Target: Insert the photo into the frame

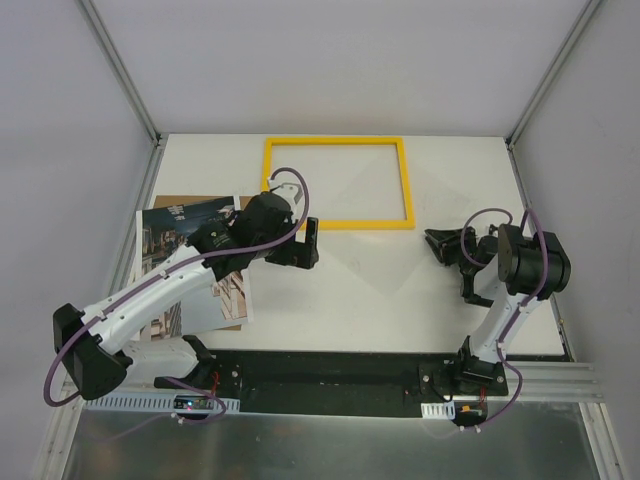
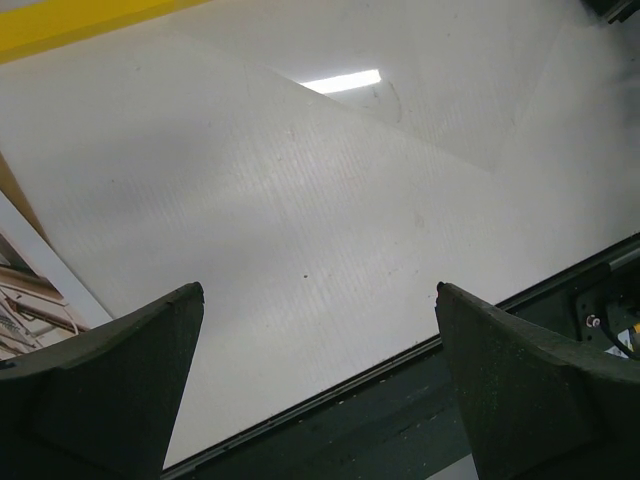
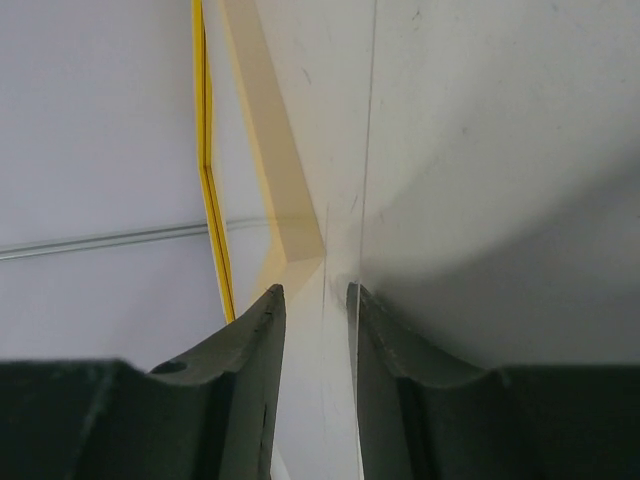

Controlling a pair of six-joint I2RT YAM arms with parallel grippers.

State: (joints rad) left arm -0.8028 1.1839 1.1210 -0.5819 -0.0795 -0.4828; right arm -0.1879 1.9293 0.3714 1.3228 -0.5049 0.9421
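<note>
Left pincer [image 1: 308, 243], spread wide and empty, hovers beside the frame's [image 1: 335, 143] near-left corner. The photo [image 1: 158, 240] lies well left of the frame, not yet picked up. The right pincer [image 3: 316, 292] looks nearly pressed together; I cannot tell its grip. Next, I judge, I must grasp the photo's edge.

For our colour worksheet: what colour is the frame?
The frame is bright yellow, clearest in the top external view.
</note>
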